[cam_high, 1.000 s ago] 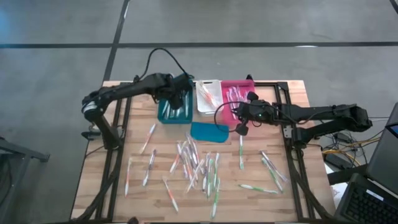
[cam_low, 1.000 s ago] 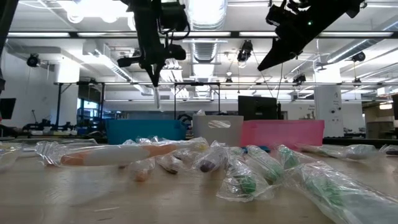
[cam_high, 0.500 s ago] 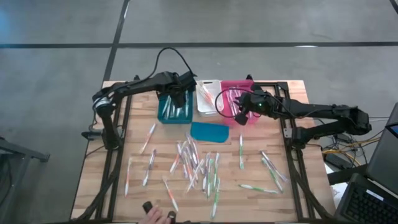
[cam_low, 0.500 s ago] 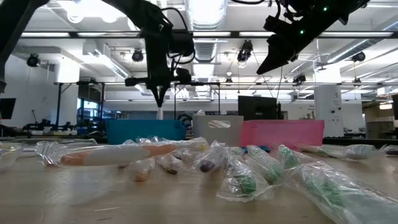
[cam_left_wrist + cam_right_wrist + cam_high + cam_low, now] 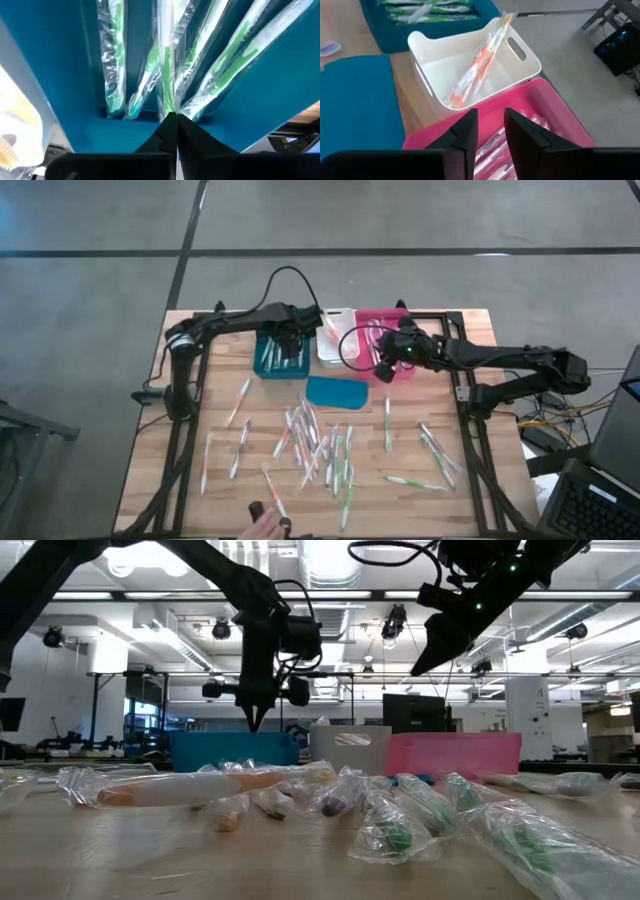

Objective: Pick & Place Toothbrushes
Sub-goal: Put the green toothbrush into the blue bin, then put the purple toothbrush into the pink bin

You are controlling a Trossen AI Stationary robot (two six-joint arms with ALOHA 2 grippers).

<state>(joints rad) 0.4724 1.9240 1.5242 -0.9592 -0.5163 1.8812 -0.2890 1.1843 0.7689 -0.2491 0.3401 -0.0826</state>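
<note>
Three bins stand in a row at the far side: a teal bin (image 5: 262,366), a white bin (image 5: 335,338) and a pink bin (image 5: 400,318). My left gripper (image 5: 170,118) reaches down into the teal bin (image 5: 60,90), shut on a green wrapped toothbrush (image 5: 165,65). Other green ones (image 5: 112,65) lie on the bin floor. My right gripper (image 5: 491,131) hangs open over the pink bin (image 5: 555,115), with wrapped pink toothbrushes (image 5: 492,145) below it. An orange toothbrush (image 5: 475,70) leans in the white bin (image 5: 470,60). Many loose toothbrushes (image 5: 315,445) lie on the table. My left gripper pinches one end of the green toothbrush's wrapper (image 5: 168,102) between its two fingertips. It comes slanting down from above, in line with the toothbrush. The rest of the toothbrush reaches into the teal bin among the others lying there.
A flat teal lid (image 5: 337,391) lies just near of the bins. More wrapped toothbrushes (image 5: 438,448) are scattered toward the right. A person's hand (image 5: 266,526) shows at the table's near edge. A black frame (image 5: 465,410) borders the work area.
My left gripper has sunk toward the teal bin with the toothbrush, rolling its wrist; its tip now stands at the bin's rim. My right gripper has drifted a little toward the far edge over the pink bin. A person's hand has come in at the near edge.
</note>
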